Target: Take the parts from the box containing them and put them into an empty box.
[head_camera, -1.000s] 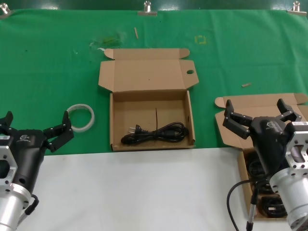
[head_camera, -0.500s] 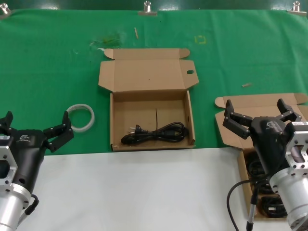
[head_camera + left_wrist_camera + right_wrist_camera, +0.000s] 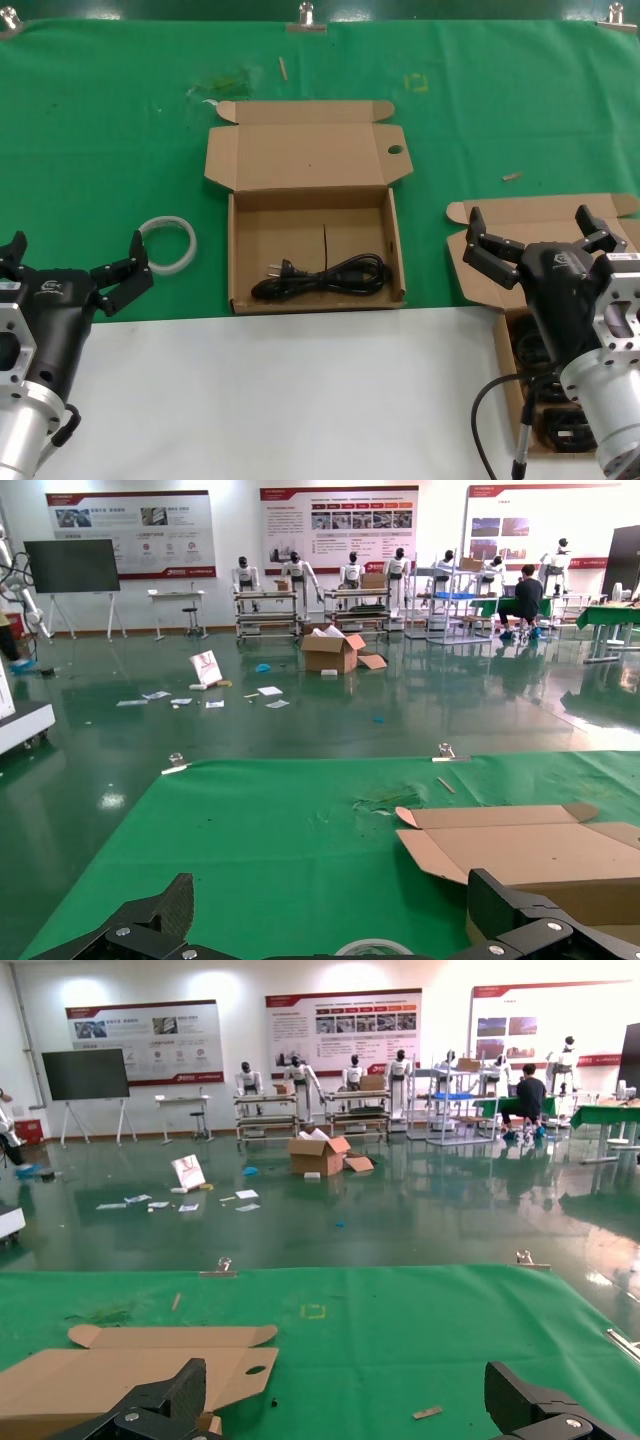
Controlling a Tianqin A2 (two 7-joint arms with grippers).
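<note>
the left gripper (image 3: pixel 72 262) hung nearest, low at the left over the white table edge (image 3: pixel 280 390), its fingers spread wide and holding nothing. the right gripper (image 3: pixel 533 232) sat low at the right, also spread wide and empty, above the box of cords (image 3: pixel 515 345), where black coils lay partly hidden by the arm. a white ring (image 3: pixel 166 243) lay on the green cloth (image 3: pixel 100 130) just beyond the left gripper. farther out, in the middle, the open box with the hole in its lid flap (image 3: pixel 314 205) held one black cord (image 3: pixel 320 276) along its near wall.
</note>
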